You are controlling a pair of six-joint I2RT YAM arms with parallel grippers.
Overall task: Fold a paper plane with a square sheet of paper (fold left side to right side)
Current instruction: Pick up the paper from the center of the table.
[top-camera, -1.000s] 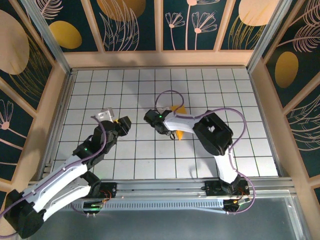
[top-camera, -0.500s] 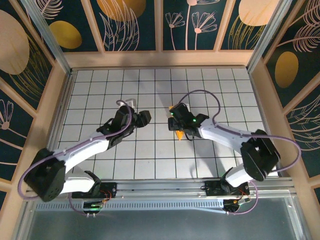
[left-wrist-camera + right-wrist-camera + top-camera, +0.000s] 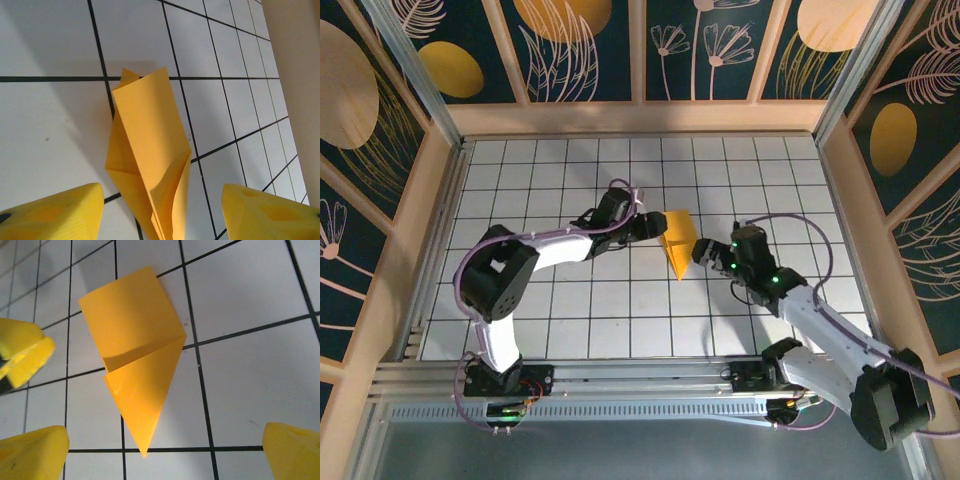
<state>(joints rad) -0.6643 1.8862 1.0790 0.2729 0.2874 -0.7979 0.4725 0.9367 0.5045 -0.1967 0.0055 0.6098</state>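
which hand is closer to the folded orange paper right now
Left, narrowly. The left hand is at the left edge of the paper, open fingers on either side of it. The right hand hovers just off its right edge, also open.

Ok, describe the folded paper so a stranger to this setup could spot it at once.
Start at the white gridded table, near its middle, between the left gripper and the right gripper. The folded paper lies there: orange-yellow, broad at the far end, tapering to a point toward the near edge. The yellow ovals sit on the walls instead.
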